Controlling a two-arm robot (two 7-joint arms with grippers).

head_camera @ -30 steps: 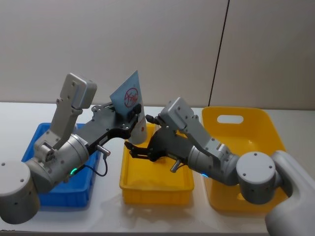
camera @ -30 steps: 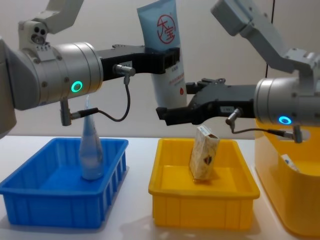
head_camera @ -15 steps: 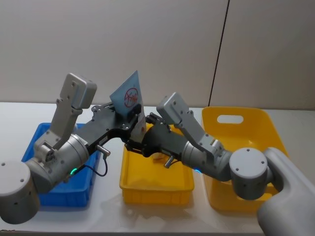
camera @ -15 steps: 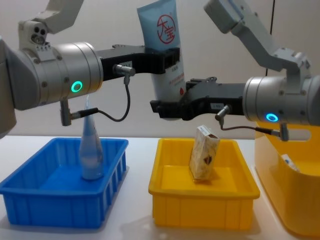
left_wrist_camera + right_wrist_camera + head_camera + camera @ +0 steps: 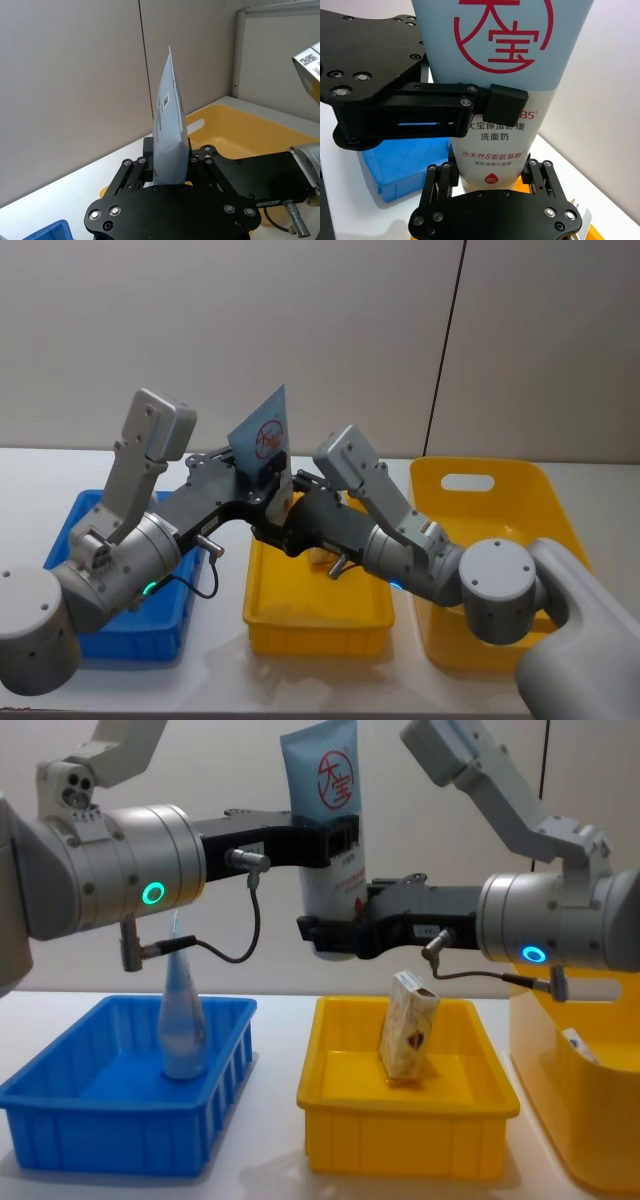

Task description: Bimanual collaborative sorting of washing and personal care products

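Judging from the bins, we are midway through the sort. One squeeze tube [image 5: 183,1020] stands in the blue bin [image 5: 120,1105] at lower left of the chest view, and a printed carton [image 5: 408,1025] leans in the small yellow bin [image 5: 405,1120] at lower centre. A small item lies in the large yellow bin [image 5: 590,1120] at right.

Our left gripper [image 5: 325,838] clamps a pale blue tube [image 5: 330,815] at upper centre, crimped end up. Our right gripper [image 5: 492,175] sits around the tube's lower end, jaws now closed on it. We judge a handover remains.

The tube carries a red circled logo 大宝, with 洗面奶 printed below.
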